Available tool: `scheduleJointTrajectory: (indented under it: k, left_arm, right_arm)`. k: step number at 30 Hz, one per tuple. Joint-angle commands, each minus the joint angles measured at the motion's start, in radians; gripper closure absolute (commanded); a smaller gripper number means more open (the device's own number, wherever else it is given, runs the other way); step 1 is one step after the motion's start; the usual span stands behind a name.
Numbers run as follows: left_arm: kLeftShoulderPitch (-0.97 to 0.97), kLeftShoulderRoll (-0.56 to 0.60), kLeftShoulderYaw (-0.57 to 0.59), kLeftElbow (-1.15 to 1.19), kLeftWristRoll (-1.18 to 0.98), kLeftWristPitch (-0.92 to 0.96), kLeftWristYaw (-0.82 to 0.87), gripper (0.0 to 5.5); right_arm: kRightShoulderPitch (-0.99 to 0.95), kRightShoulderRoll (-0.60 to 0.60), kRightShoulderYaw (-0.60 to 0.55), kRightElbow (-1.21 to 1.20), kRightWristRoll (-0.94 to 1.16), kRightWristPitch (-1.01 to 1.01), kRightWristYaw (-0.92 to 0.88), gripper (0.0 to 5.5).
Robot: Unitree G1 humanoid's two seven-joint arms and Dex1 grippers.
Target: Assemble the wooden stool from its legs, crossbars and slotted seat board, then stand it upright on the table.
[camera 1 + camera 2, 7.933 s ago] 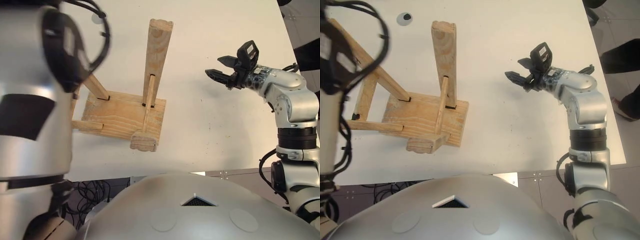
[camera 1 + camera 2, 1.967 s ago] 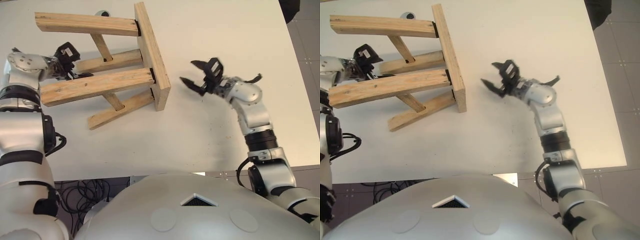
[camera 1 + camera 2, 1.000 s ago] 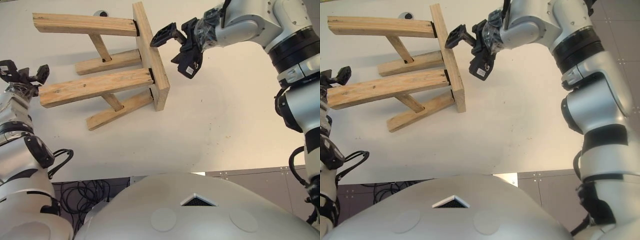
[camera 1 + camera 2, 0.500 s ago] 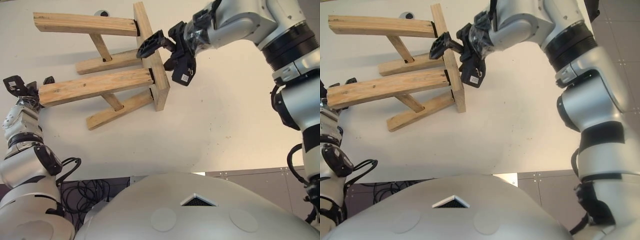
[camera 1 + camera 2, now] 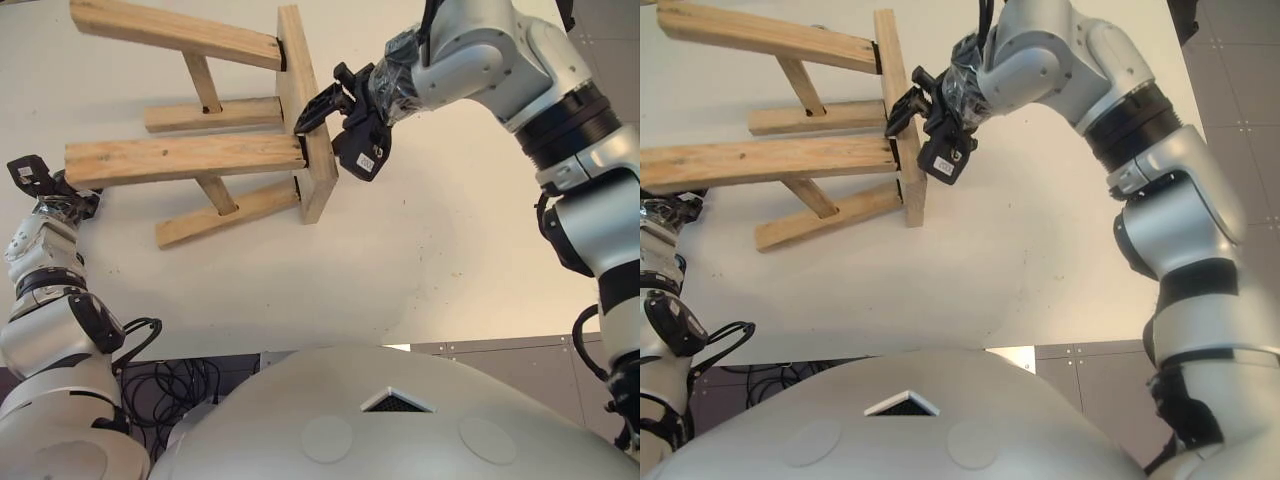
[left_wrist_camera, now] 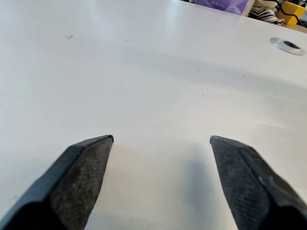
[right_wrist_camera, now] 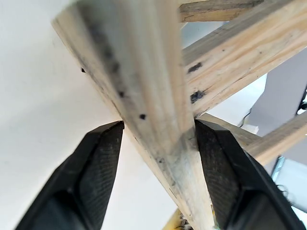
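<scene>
At the far left, the left claw (image 6: 161,139) hangs wide open over the white table (image 5: 450,230), holding nothing, just beside the end of a leg. The stool (image 5: 180,158) lies on its side, legs pointing left. The right claw (image 7: 158,127) is clamped on the edge of the seat board (image 5: 297,80).

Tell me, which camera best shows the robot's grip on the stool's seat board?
Right wrist view: the right gripper clamps both faces of the seat board, close up. The eye views show this smaller, with the whole stool on its side. The left wrist view faces the table.
</scene>
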State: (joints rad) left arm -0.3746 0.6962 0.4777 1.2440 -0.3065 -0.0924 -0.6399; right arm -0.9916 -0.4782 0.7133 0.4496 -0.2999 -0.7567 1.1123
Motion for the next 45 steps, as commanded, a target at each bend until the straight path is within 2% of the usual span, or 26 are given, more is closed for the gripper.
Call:
scheduleJointTrajectory:
  k: [1, 4, 9, 12, 14, 17, 19, 23, 24, 29, 34, 38, 42, 45]
  left_arm:
    - [0.002, 0.027, 0.006, 0.000, -0.002, 0.017, 0.005, 1.78]
    - [-0.001, 0.034, 0.006, 0.000, -0.001, 0.019, 0.006, 1.78]
    - [0.013, 0.024, 0.011, -0.005, -0.006, 0.014, 0.009, 1.78]
    - [0.022, 0.006, 0.014, -0.006, -0.012, 0.007, 0.015, 1.78]
    - [0.024, -0.008, 0.014, -0.008, -0.014, 0.004, 0.018, 1.78]
    - [0.016, -0.023, 0.008, -0.006, -0.009, 0.005, 0.021, 1.78]
    - [0.007, -0.029, -0.002, -0.007, -0.001, 0.006, 0.017, 1.78]
    - [-0.020, -0.027, -0.015, -0.008, 0.007, 0.011, 0.020, 1.78]
    - [-0.025, -0.027, -0.017, -0.009, 0.007, 0.012, 0.019, 1.78]
    - [-0.033, -0.031, -0.025, -0.005, 0.012, 0.010, 0.017, 1.78]
    - [-0.012, -0.036, -0.016, -0.001, 0.001, 0.007, 0.019, 1.78]
    - [0.007, -0.054, -0.042, -0.033, 0.014, -0.025, -0.036, 1.78]
    - [0.021, -0.058, -0.083, -0.110, 0.023, -0.058, -0.146, 1.78]
    - [0.052, -0.050, -0.116, -0.289, -0.021, 0.004, -0.311, 1.78]
  right_arm:
    - [0.106, -0.053, -0.010, -0.200, 0.064, 0.379, 0.196, 3.34]
    - [0.103, -0.040, -0.055, -0.318, 0.083, 0.643, 0.244, 3.38]
    - [0.036, -0.009, -0.100, -0.378, 0.113, 1.039, 0.316, 3.44]
    - [-0.072, 0.080, -0.128, -0.216, 0.182, 1.321, 0.377, 3.51]
    - [-0.172, 0.176, -0.177, -0.006, 0.222, 1.480, 0.358, 3.51]
    - [-0.278, 0.289, -0.275, 0.237, 0.265, 1.625, 0.280, 3.51]
    - [-0.309, 0.332, -0.306, 0.316, 0.276, 1.677, 0.260, 3.51]
    - [-0.275, 0.379, -0.260, 0.304, 0.257, 1.673, 0.258, 3.51]
    - [-0.258, 0.382, -0.245, 0.282, 0.250, 1.661, 0.256, 3.15]
    - [-0.170, 0.326, -0.115, 0.147, 0.149, 1.441, 0.193, 2.37]
    - [-0.139, 0.271, -0.089, -0.027, 0.141, 1.431, 0.214, 1.40]
    - [-0.182, 0.186, -0.197, -0.180, 0.241, 1.558, 0.285, 0.80]
    - [-0.230, 0.032, -0.376, -0.237, 0.419, 1.711, 0.397, 0.14]
    - [-0.175, -0.125, -0.524, -0.194, 0.588, 1.731, 0.489, 0.14]
